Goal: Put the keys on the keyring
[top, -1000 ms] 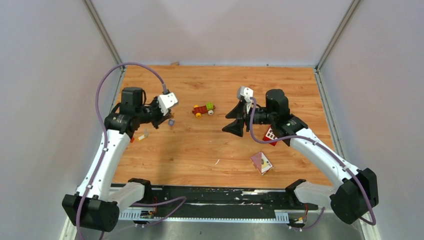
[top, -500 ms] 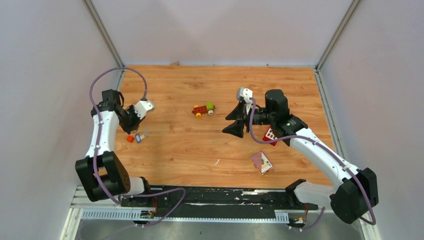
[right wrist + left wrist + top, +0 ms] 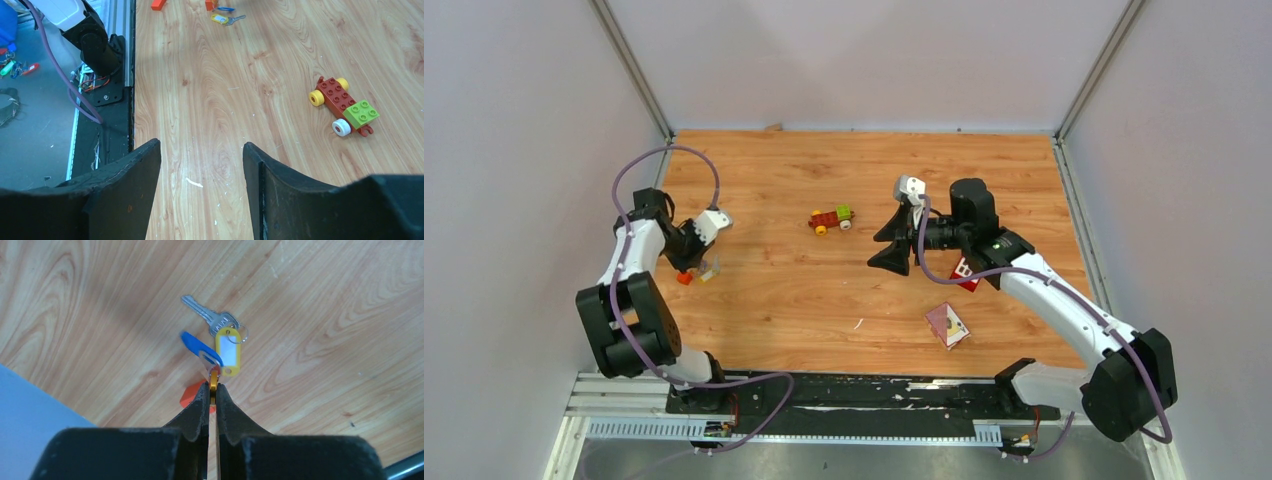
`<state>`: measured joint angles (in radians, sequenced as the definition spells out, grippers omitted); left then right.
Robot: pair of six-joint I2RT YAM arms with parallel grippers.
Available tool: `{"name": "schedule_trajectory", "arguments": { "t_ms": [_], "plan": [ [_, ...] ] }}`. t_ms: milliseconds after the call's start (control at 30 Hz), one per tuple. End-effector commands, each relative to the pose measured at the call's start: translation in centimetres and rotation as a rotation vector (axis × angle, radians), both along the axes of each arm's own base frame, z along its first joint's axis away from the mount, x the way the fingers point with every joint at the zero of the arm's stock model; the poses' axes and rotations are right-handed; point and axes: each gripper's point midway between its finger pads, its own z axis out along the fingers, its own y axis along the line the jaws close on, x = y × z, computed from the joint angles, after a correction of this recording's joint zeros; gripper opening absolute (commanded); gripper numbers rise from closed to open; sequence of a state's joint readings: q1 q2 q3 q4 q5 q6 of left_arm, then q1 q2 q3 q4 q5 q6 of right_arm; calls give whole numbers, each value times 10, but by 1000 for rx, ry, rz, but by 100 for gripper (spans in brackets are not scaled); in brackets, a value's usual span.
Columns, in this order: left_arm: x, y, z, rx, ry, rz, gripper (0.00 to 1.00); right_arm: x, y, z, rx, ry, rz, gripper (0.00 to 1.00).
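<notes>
A wooden table (image 3: 824, 290) fills the floor of a pale-walled booth, with both arms reaching in from its near edge. The right arm stretches toward the middle, and the right gripper (image 3: 201, 145) is spread wide with nothing in it, facing the red-and-green toy car (image 3: 347, 104). The left arm is folded back on itself at the table's left edge. The left gripper (image 3: 212, 390) is pinched tight on the thin gold key (image 3: 213, 381), which stands edge-on between the tips just above the wood, beside an orange block (image 3: 190, 396). The other key lies directly ahead of those fingertips. The blue key (image 3: 199, 346) tag slants away to the left, its near end meeting a silvery ring. The yellow-headed key (image 3: 228, 351) runs almost straight on from the jaws, its metal blade pointing away and to the left. Whether either key is already threaded on the ring cannot be told. The left arm is right on them; the right is well apart across the table and would probably have to cross over to help.
</notes>
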<state>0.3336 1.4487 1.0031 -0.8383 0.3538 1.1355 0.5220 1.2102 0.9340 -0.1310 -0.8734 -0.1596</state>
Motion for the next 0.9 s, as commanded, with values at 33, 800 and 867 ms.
{"name": "schedule_trajectory", "arguments": {
  "t_ms": [33,800,867],
  "plan": [
    [15,13,-19,37,13,11,0,3,2,12,19,-41,13,61],
    [-2,-36,-76,50,219,-104,0,9,1,6,0,-45,-6,61],
    [-8,-44,-79,45,236,-128,0,9,0,6,0,-46,-8,61]
  ]
}}
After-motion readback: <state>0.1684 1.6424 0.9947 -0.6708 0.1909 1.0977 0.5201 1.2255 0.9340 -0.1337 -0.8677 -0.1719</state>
